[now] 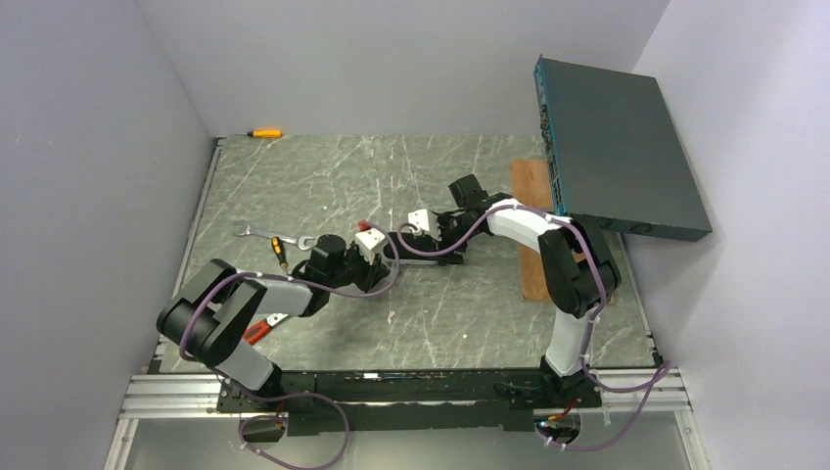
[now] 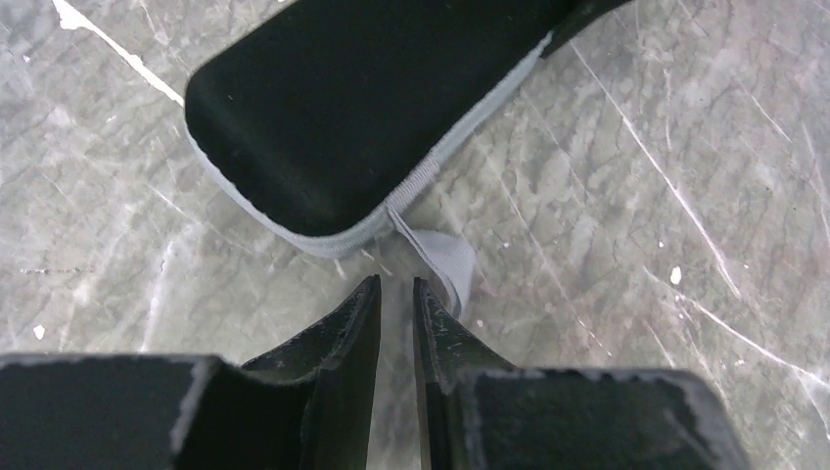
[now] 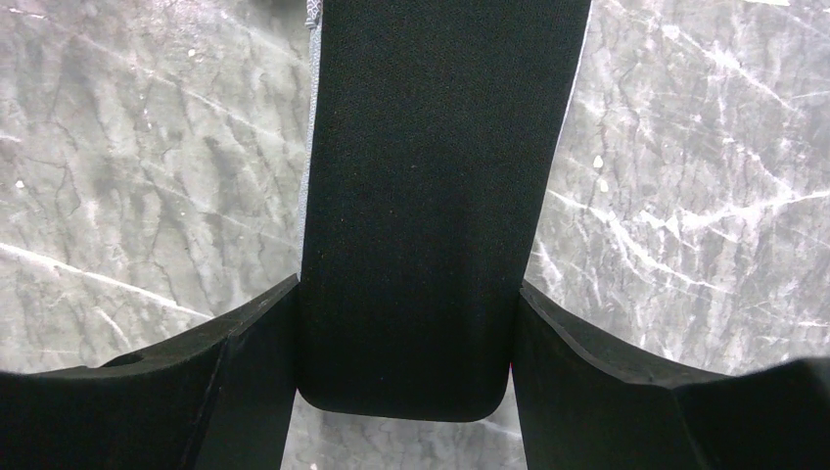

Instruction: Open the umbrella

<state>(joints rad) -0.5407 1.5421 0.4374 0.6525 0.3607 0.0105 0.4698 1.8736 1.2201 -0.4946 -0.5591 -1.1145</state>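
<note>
Right wrist view. Closed from both sides by the right gripper [image 3: 406, 289] on the umbrella [image 3: 431, 147], black pads touching either long edge of the bundle near its rounded lower end. Probably pinned that way to steady it while the other arm works at the sleeve. A flat black oblong of finely woven matte cloth, with a pale seam up its left edge toward the top of the frame. Lying on the table [image 3: 685, 196], smooth grey stone with white veins.

Left wrist view. Same bundle across the upper centre, corner rounded and trimmed in grey zipper tape. A limp grey fabric pull tab [image 2: 445, 264] trailing from that trim toward the lower middle. Narrowed to a slit just beside it, the left gripper [image 2: 396, 294], bare table showing through the gap. Seemingly lined up to pinch the tab and draw the zip. Hard to say whether the finger on the right of the frame already touches the tab.

Top view. Both arms reaching to the middle of the frame, grippers close together, the bundle mostly hidden beneath them. Left of centre, a steel wrench [image 1: 256, 231] and a small screwdriver [image 1: 279, 252]. At right, a wooden board [image 1: 533, 230]. At upper right, a dark teal flat box [image 1: 622, 147].
</note>
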